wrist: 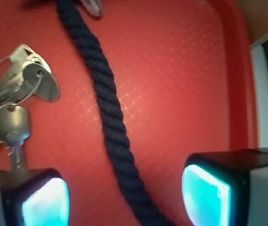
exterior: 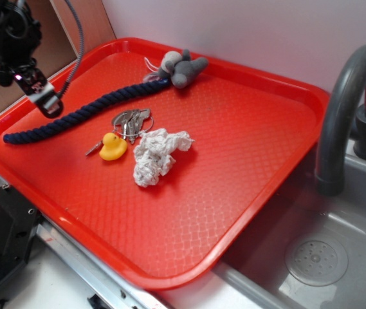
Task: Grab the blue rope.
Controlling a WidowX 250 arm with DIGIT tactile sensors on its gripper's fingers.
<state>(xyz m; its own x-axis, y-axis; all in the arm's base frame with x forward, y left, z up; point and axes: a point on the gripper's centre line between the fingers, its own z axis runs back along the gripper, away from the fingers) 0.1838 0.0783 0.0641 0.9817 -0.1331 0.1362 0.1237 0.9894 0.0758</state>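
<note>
While gripper (wrist: 124, 193) hovers, fingers spread | blue rope (wrist: 106, 110) passes lengthwise between pads, below, untouched | axis crosses the closing line | straight descent should suffice.

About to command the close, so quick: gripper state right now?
Gripper: open, holding nothing; the rope lies below its fingers, on the tray.

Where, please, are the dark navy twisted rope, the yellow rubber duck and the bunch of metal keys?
Dark navy twisted rope (exterior: 83, 112): exterior view, middle of its length.
Yellow rubber duck (exterior: 113, 147): exterior view, its body.
Bunch of metal keys (wrist: 25, 80): wrist view, the key heads.
</note>
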